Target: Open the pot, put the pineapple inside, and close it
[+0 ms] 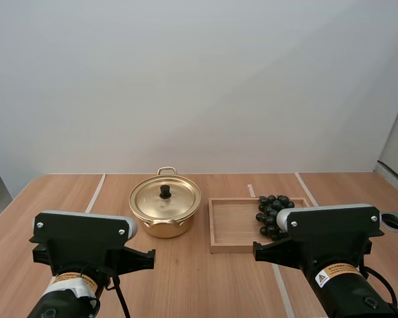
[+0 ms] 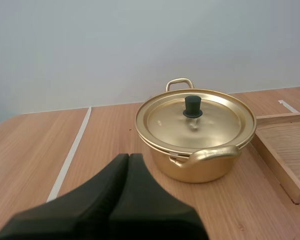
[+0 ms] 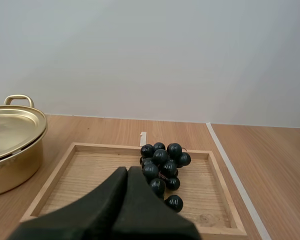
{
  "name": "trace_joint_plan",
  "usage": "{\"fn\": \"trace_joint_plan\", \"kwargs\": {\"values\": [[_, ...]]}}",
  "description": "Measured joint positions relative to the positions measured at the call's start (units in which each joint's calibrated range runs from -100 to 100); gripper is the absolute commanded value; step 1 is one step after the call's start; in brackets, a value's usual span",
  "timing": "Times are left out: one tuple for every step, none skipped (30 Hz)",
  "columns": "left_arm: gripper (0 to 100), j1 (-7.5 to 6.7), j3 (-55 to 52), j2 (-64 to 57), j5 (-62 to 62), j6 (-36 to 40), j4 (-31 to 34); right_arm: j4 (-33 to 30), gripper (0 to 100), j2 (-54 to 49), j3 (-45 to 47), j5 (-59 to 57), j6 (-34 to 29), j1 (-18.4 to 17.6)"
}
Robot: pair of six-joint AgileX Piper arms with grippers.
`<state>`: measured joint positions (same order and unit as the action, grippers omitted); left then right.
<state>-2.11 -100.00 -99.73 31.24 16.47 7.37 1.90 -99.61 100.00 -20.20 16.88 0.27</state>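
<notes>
Just ahead of the left gripper (image 2: 129,157), a little to the right of its fingertips, stands the golden pot (image 2: 200,167), apart from the fingers with bare wood between them. Its lid (image 2: 165,122) sits flat on the rim, closed, with the black knob (image 2: 192,106) upright at its centre. One loop handle faces the fingers and the other points away from them. The left fingers lie pressed together into one dark wedge, gripping nothing. Farther to the right of those fingers, beside the pot but not touching it, lies the wooden tray (image 1: 231,225). Directly beyond the right gripper (image 3: 128,171), whose fingers are likewise closed flat against each other and hold nothing, a bunch of dark grapes (image 3: 161,162) rests inside the tray, toward its far right part. The nearest berries show just past the right fingertips, though how high the tips hang over the tray I cannot tell. Off to the left of the right fingers is the pot. Everything stands on the wooden table (image 1: 186,278), which is crossed by pale tape lines (image 1: 95,193).
</notes>
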Motion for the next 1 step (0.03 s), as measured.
{"fn": "trace_joint_plan", "kwargs": {"values": [[0,0.00,0.0,0.0,0.0,0.0,0.0,0.0,0,0.0,0.0,0.0,0.0,0.0]]}}
